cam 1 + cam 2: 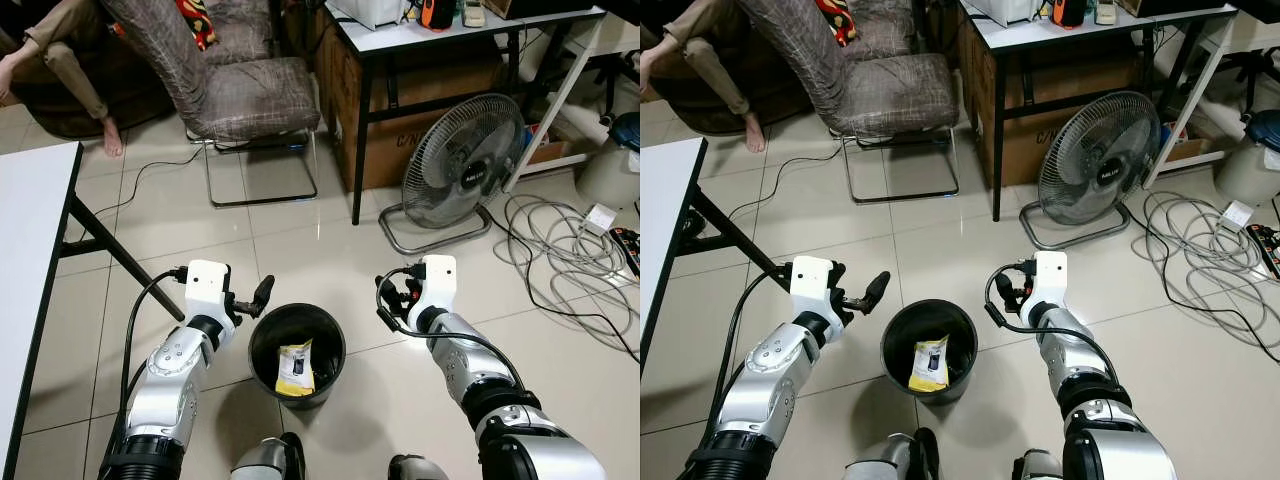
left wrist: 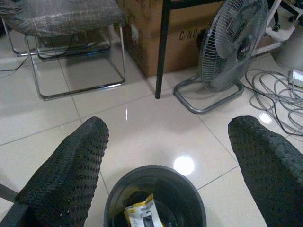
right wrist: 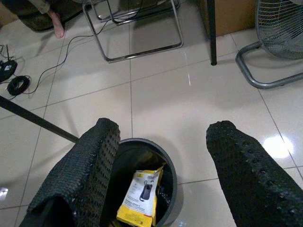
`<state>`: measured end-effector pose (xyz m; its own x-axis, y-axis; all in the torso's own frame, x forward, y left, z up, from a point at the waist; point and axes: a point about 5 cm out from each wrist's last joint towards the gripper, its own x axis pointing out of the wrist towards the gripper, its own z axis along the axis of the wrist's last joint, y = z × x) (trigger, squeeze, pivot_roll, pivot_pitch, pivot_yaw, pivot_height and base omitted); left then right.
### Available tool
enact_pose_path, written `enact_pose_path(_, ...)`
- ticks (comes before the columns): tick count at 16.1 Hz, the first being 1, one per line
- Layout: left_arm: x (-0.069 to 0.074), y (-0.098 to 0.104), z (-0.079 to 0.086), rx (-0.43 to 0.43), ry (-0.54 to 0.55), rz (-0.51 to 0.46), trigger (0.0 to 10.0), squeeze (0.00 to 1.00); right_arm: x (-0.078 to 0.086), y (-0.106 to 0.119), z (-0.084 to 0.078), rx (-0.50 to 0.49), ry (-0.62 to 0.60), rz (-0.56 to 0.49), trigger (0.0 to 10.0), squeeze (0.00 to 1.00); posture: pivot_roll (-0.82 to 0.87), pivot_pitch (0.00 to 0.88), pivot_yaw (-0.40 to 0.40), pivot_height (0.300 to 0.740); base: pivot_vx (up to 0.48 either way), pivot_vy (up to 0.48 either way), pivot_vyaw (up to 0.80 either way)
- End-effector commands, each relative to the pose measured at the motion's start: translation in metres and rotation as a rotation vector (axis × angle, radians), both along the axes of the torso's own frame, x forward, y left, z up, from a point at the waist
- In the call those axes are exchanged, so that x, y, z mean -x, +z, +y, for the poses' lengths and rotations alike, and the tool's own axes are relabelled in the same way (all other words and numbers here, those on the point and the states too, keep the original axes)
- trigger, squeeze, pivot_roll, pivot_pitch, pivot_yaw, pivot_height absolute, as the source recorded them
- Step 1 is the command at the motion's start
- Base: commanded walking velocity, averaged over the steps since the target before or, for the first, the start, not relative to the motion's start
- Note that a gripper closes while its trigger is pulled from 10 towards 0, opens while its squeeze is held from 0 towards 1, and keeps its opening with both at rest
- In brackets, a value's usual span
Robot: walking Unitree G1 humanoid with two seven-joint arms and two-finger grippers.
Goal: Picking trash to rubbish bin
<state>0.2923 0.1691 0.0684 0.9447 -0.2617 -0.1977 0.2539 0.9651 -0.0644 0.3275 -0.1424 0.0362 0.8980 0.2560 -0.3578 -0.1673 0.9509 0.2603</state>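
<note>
A glossy floor of pale square tiles [image 1: 300,240] is seen, with a white table [image 1: 30,260] at 9 o'clock, a padded chair [image 1: 240,90] on a chrome frame at 12 o'clock, and a floor fan [image 1: 462,160] and loose grey cables [image 1: 560,250] at 2 o'clock. A cardboard box [image 2: 189,33] under the desk [image 1: 450,35] is marked "C/NO". The black rubbish bin [image 1: 297,355] stands at 6 o'clock; a yellow packet [image 1: 295,367] lies inside it, print unreadable. The left gripper [image 2: 170,156] and right gripper [image 3: 161,156] flank the bin, jaws spread and holding nothing.
</note>
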Motion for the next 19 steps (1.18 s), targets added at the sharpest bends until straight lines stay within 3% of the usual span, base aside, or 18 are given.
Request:
enact_pose_path(1, 0.0000, -0.0010, 0.0017, 0.002, 0.014, 0.006, 10.0, 0.00, 0.0031, -0.0029, -0.0010, -0.010, -0.011, 0.012, 10.0, 0.00, -0.08, 0.108, 0.089, 0.740, 0.000, 0.000, 0.00)
enact_pose_path(15, -0.0010, -0.0002, 0.0032, -0.001, 0.008, 0.012, 10.0, 0.00, 0.0055, -0.0055, -0.0020, -0.033, -0.033, 0.033, 10.0, 0.00, -0.08, 0.114, 0.102, 0.740, 0.000, 0.000, 0.00)
enact_pose_path(19, 0.0003, -0.0013, 0.0045, -0.004, 0.003, 0.021, 10.0, 0.00, 0.0069, -0.0074, -0.0021, -0.035, -0.039, 0.043, 10.0, 0.00, -0.09, 0.117, 0.121, 0.740, 0.000, 0.000, -0.64)
